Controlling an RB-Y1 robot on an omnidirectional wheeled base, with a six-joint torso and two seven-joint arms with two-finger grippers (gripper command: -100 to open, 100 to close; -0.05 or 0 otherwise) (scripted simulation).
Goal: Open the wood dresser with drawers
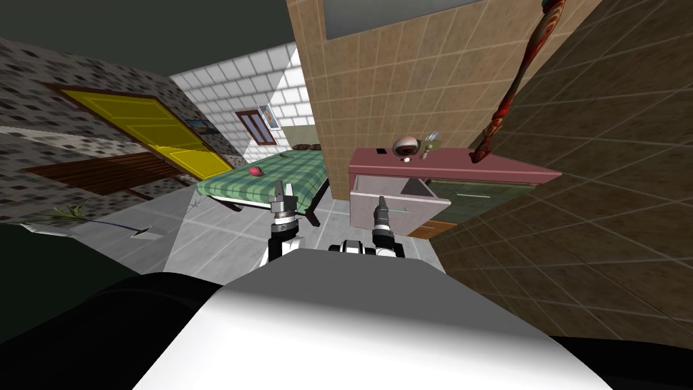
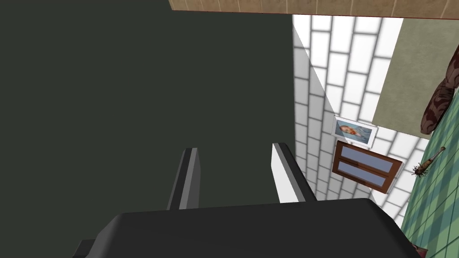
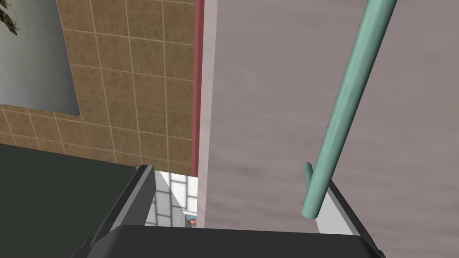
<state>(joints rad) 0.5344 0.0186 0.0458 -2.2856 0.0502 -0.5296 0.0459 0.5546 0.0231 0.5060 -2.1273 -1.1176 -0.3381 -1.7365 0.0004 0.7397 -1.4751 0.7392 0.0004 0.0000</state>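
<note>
The dresser (image 1: 446,166) has a reddish top and stands against the brown tiled wall. Its upper left drawer (image 1: 399,203) is pulled out, with a mauve-grey front (image 3: 278,112) and a teal bar handle (image 3: 345,103). My right gripper (image 1: 382,203) is right at that front and stands open (image 3: 237,177). The handle's end lies just inside one of its fingers (image 3: 336,206), and the drawer's edge runs between the two. My left gripper (image 1: 284,189) is raised beside the bed and is open (image 2: 235,150) with nothing in it.
A green plaid bed (image 1: 271,176) stands left of the dresser. A round bowl-like thing (image 1: 406,145) and a small object (image 1: 430,145) sit on the dresser top. A long reddish ornament (image 1: 514,88) stands on the dresser top to the right. A yellow door (image 1: 155,128) is far left.
</note>
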